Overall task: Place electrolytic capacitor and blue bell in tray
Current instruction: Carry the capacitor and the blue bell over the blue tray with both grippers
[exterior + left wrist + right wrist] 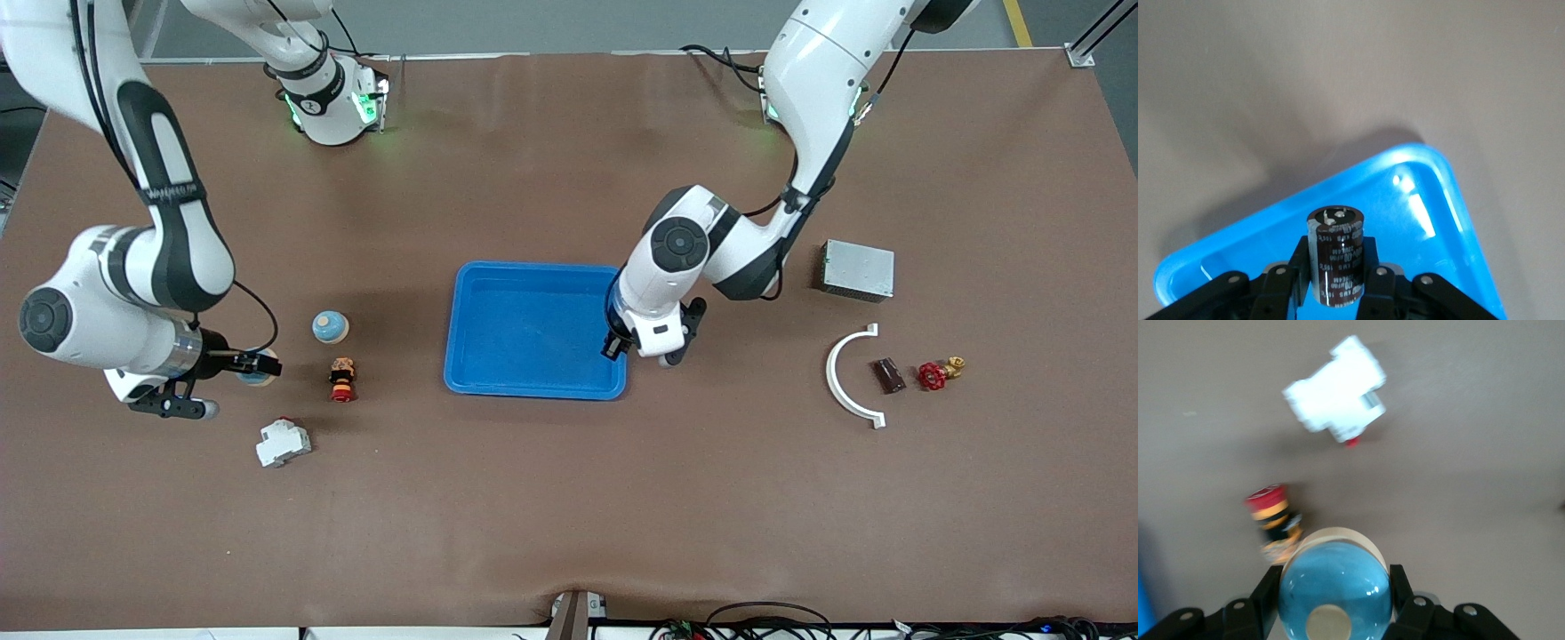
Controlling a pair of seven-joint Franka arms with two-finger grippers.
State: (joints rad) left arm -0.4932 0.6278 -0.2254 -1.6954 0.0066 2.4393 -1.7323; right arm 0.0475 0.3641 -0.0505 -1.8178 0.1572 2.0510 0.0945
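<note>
Left gripper (1336, 283) clamped on the electrolytic capacitor (1335, 257), over the tray (498, 356) edge toward the left arm's end. Best carried further inside the rim, lowered upright, then released. Right gripper (1335, 603) clasped around the blue bell (1335, 588), above bare table near the red-capped push button (1275, 520); bound for the tray too.
</note>
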